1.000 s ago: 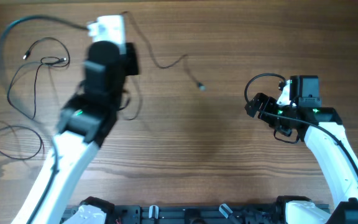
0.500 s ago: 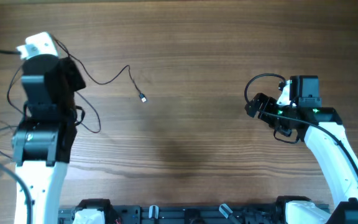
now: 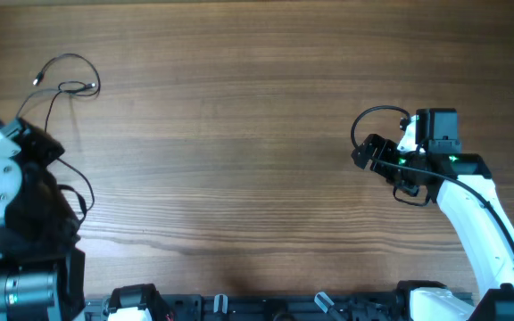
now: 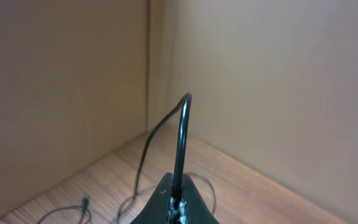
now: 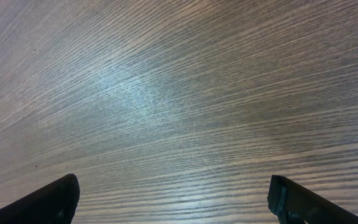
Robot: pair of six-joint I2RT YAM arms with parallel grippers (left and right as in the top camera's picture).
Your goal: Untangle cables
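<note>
Pulling the cable (image 4: 183, 124) clamped in the closed left tool (image 4: 176, 202) may tighten the loose cables (image 3: 78, 86) on the table (image 3: 257, 89), since the gaping right tool (image 5: 174, 202) anchors nothing.

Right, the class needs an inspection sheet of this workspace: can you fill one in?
Surface: brown wood-grain table, mostly bare.
Job's things: thin black cable loops lie at the table's left; a pinched cable length arches up from the left hand.
Clutter: nothing seen.
Hands: left hand shut on the pinched cable length; right hand open over bare wood.
Cables: thicker black cord loops at the right wrist.
Surroundings: plain beige walls.
</note>
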